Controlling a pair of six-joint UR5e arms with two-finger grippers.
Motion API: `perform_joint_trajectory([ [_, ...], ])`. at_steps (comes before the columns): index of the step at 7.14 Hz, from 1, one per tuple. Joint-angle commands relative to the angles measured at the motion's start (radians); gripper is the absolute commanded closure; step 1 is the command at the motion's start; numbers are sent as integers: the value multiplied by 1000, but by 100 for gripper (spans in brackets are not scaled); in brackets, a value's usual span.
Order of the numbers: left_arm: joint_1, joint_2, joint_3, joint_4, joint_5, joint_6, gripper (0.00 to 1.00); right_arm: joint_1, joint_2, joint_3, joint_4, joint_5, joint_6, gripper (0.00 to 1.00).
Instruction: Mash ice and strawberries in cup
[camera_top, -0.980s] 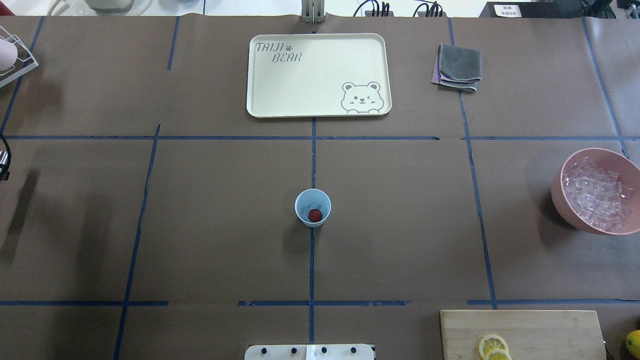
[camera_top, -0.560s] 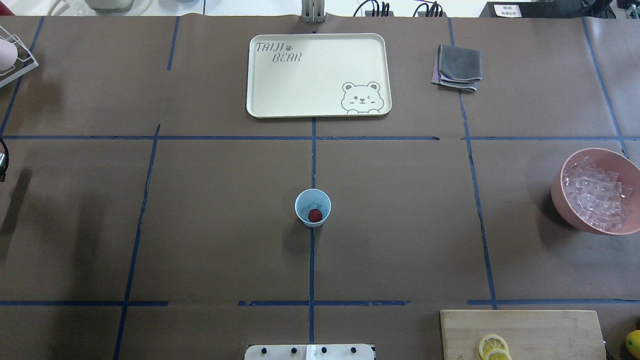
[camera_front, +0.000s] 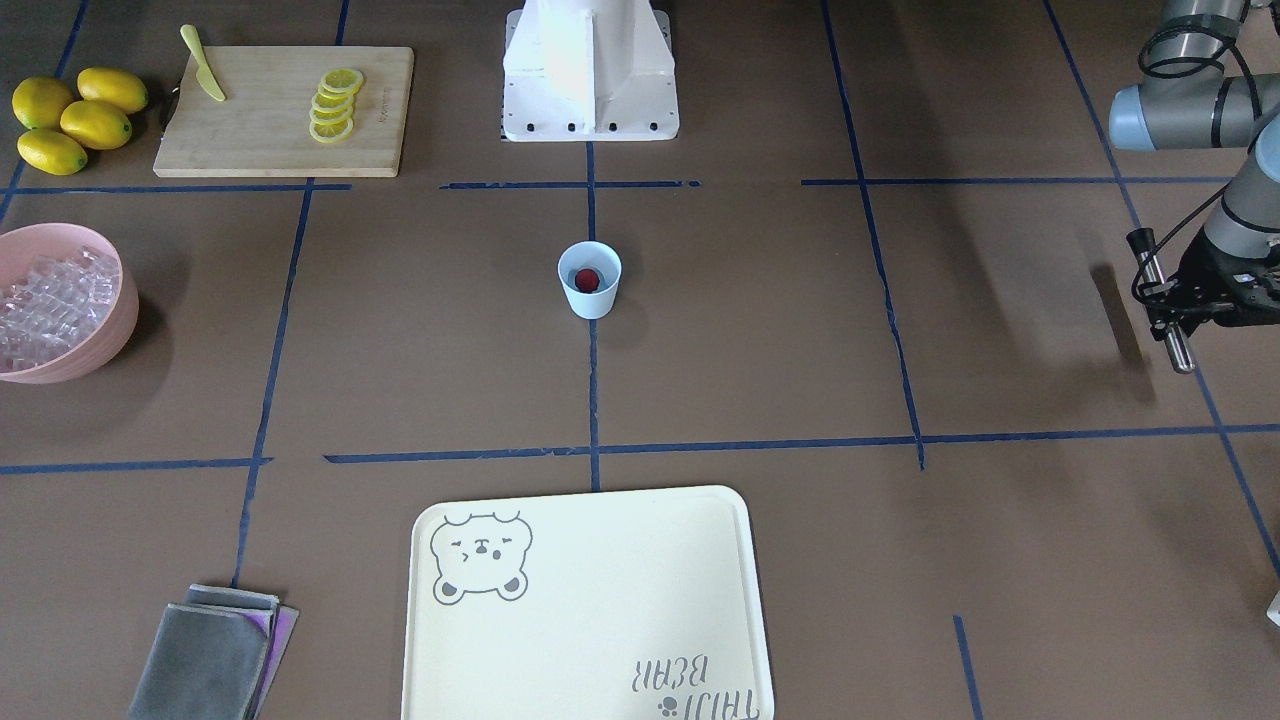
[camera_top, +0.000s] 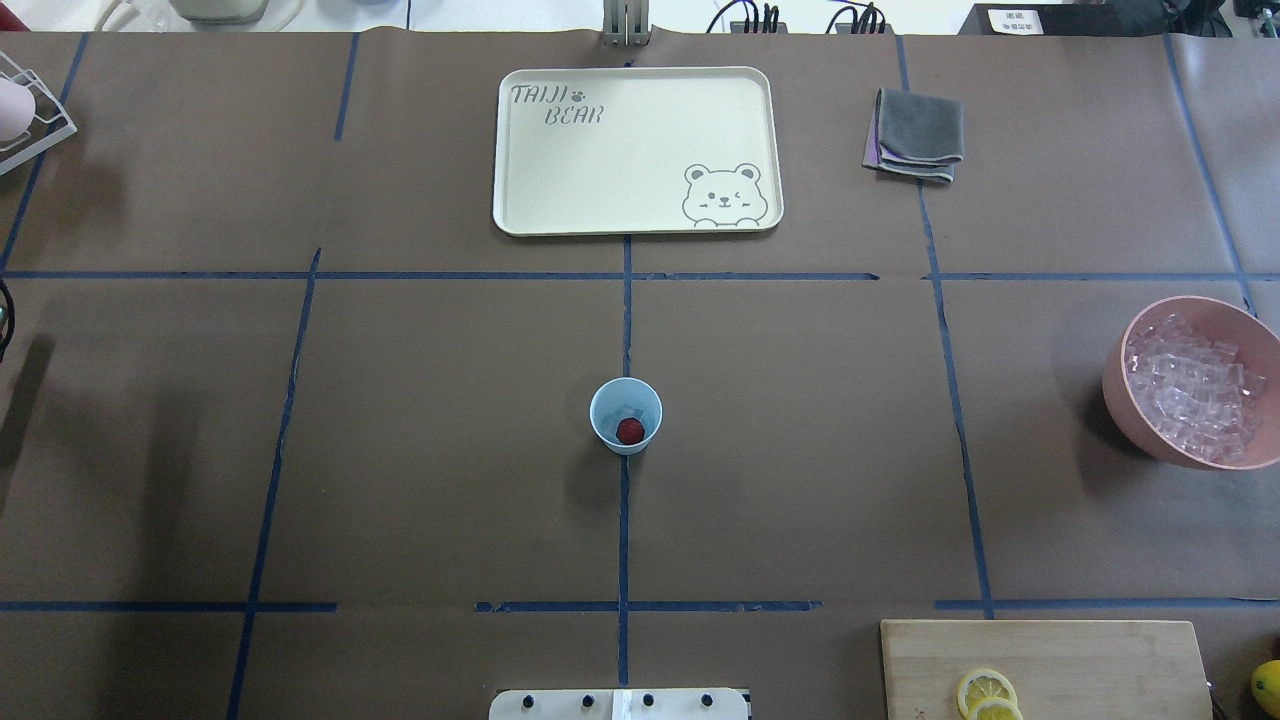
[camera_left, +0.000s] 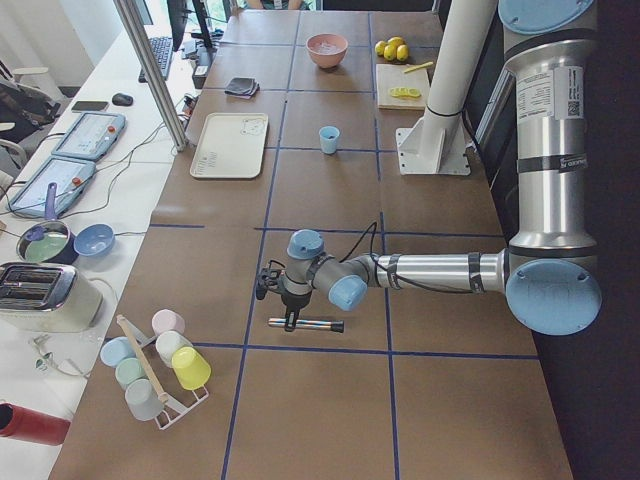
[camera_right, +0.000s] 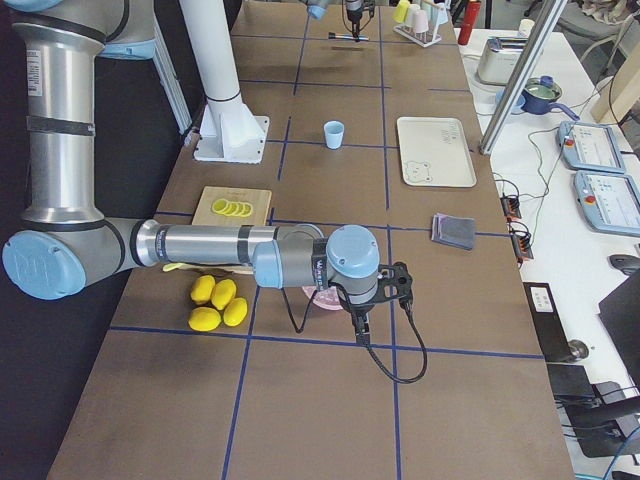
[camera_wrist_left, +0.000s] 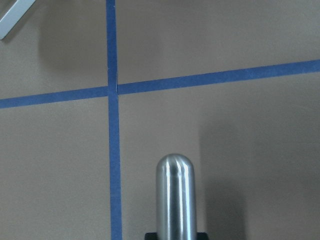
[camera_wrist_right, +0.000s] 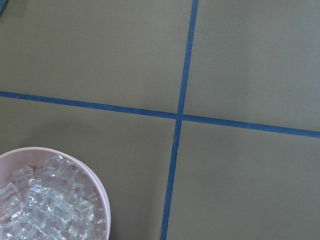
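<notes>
a: where's the cup, and what's in it?

b: seen from overhead, the cup (camera_top: 625, 415) stands upright at the table's middle, on the centre tape line. one dark strawberry (camera_top: 630, 431) sits against its 6 o'clock wall, with a little ice (camera_top: 628, 408) behind it toward 12. upright and open-mouthed, it can take a tool from straight above.

a: and the tool?

b: the left gripper (camera_front: 1172, 310) is far out at 9 o'clock from the cup, well apart, fingers closed round a steel rod (camera_wrist_left: 175, 195). the rod lies roughly level, gripped nearer one end, so its rounded tip juts past the fingers over bare paper and a tape cross. i judge it lifted, since its shadow falls apart from it.

a: why grip it there?

b: likely so a long free length reaches the cup's bottom without the fingers meeting the rim. it would need tipping upright first.

a: right arm?

b: the right gripper (camera_right: 358, 322) hangs out at 3 o'clock, by the pink bowl (camera_top: 1115, 385) heaped with more ice. it carries nothing, but only a side view shows its fingers, so i can't tell how wide it stands.

a: stage?

b: mashing not begun; the berry looks whole. the cup is light and unheld, so an off-centre push could tip it.
</notes>
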Motion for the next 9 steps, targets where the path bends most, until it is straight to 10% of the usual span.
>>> perform_joint_trajectory([
  [1,1,-1,0,0,1,-1,50,0,3,-1,0,0,0,1],
  [4,23,-2,0,0,21,-1,33,0,6,-2,0,0,0,1],
  [5,27,-2,0,0,24,1,2,0,7,-2,0,0,0,1],
  [9,7,-5,-25,76,-35,146,0,0,12,-2,0,0,0,1],
])
